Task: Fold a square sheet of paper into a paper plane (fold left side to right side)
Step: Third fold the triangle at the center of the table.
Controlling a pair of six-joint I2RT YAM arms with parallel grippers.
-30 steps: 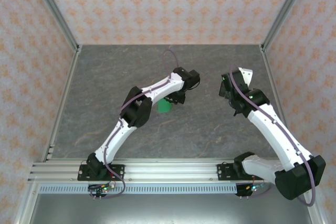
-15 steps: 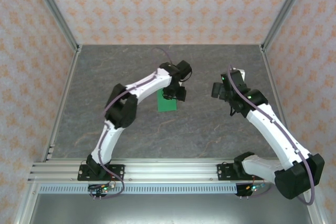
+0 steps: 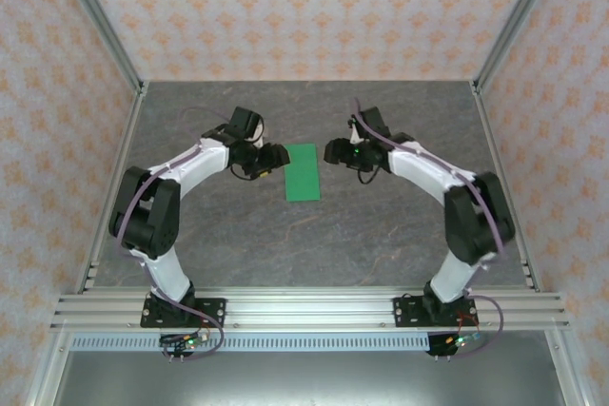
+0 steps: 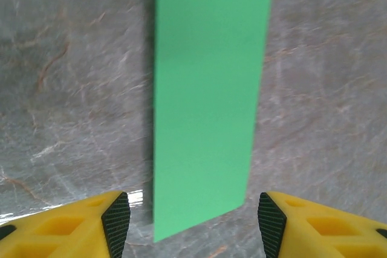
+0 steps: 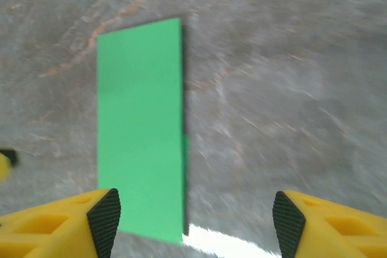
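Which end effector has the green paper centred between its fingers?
The left end effector; the green paper rectangle lies off toward one finger of the right end effector.

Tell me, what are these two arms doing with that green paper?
They're working on folding a paper plane. The green sheet lies flat on the grey table as a narrow rectangle, apparently folded in half. The left pincer and right pincer flank it, both open, neither holding it.

Blurry paper (image 4: 205, 107), top corner off-frame
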